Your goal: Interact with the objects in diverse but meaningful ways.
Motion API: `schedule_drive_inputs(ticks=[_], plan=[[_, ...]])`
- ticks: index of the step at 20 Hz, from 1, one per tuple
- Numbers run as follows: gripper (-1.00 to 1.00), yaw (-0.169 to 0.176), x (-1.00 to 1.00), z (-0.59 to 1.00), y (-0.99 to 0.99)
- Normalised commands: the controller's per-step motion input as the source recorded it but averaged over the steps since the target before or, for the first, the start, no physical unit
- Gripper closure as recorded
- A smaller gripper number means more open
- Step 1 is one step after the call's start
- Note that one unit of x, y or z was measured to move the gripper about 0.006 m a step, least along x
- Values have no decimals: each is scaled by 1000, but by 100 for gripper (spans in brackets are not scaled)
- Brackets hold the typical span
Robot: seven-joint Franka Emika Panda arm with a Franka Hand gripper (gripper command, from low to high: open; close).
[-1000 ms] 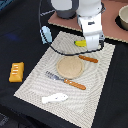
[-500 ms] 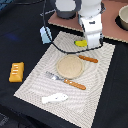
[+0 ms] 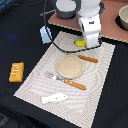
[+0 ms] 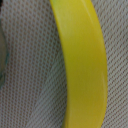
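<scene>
In the exterior view the arm stands low over the upper right of the placemat (image 3: 75, 75), and the yellow banana (image 3: 80, 43) peeks out just beneath the end effector. The wrist view shows the banana (image 4: 82, 65) filling the frame, its long axis running lengthwise. Whether the end effector is released or clenched, I cannot tell.

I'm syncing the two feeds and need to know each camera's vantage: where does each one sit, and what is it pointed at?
Exterior view: off the arm, raised, looking down across the woven placemat; the white arm shows, lowered over the yellow banana, its gripper hidden.
Wrist view: on the wrist, pointing down, very close to the yellow banana on the weave; no fingers show.
Shared: the banana and the placemat.
</scene>
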Motion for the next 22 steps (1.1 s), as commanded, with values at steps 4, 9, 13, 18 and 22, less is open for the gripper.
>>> schedule_drive_inputs(ticks=[4,9,13,18,22], plan=[[-100,16,-107,-165,84],[100,27,-17,-133,128],[100,44,0,-123,133],[100,55,0,-93,137],[100,55,0,-54,124]])
